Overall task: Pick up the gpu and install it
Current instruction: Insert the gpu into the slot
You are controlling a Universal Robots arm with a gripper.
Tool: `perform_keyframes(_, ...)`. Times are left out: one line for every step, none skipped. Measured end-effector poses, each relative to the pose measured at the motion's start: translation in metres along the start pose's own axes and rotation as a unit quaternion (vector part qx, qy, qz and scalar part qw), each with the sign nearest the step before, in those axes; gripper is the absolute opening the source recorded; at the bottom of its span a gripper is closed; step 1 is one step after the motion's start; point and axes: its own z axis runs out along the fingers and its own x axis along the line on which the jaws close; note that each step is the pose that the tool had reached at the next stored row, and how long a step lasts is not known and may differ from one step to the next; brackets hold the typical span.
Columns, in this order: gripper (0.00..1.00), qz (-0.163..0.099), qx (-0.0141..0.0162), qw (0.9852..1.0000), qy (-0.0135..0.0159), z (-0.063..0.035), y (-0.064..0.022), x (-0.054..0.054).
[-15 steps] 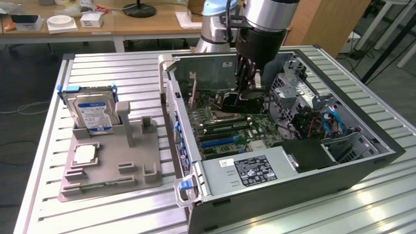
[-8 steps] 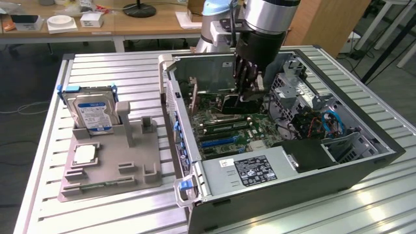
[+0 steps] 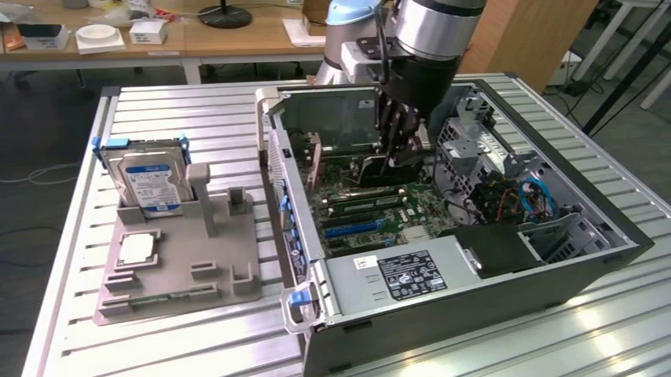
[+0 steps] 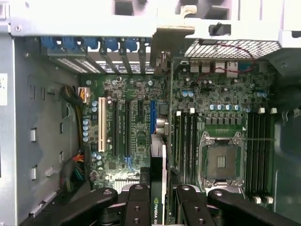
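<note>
My gripper (image 3: 404, 161) reaches down into the open computer case (image 3: 587, 259) over the motherboard (image 4: 131, 132). It is shut on the gpu (image 4: 159, 188), a thin dark card seen edge-on between the two black fingers (image 4: 136, 207). The card carries a green logo near the fingers. Its metal end bracket (image 4: 175, 35) points at the case's rear slot openings. The card's edge runs alongside the blue expansion slot (image 4: 152, 117). Whether it touches the slot cannot be told.
A silver hard drive (image 3: 150, 182) stands in a grey fixture (image 3: 178, 267) on the exterior view's left, with a small square CPU chip (image 3: 137, 249) below it. Inside the case are the power supply (image 3: 404, 275), a CPU socket (image 4: 221, 162), memory slots and cable bundles (image 3: 529, 196).
</note>
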Motion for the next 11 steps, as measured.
perform_keyframes(0.26, -0.004, -0.0001, 1.0, 0.0002, 0.0017, -0.0005, 0.0)
perform_keyframes(0.26, -0.007, -0.0002, 1.0, 0.0003, 0.0034, -0.0009, 0.0)
perform_keyframes(0.26, -0.009, -0.0003, 1.0, 0.0003, 0.0039, -0.0009, 0.0)
perform_keyframes(0.26, -0.01, -0.0003, 0.9999, 0.0004, 0.005, -0.0009, 0.0)
perform_keyframes(0.26, -0.012, -0.0003, 0.9999, 0.0004, 0.0068, -0.0009, 0.001)
perform_keyframes(0.26, -0.014, -0.0003, 0.9999, 0.0004, 0.0086, -0.001, 0.001)
perform_keyframes(0.26, -0.015, -0.0004, 0.9999, 0.0005, 0.0103, -0.0011, 0.001)
perform_keyframes(0.26, -0.015, -0.0004, 0.9999, 0.0005, 0.0123, -0.0011, 0.001)
perform_keyframes(0.26, -0.015, -0.0004, 0.9999, 0.0005, 0.0141, -0.0012, 0.001)
perform_keyframes(0.26, -0.014, -0.0004, 0.9999, 0.0005, 0.0159, -0.0009, 0.001)
perform_keyframes(0.26, -0.012, -0.0003, 0.9999, 0.0004, 0.0178, -0.0003, 0.001)
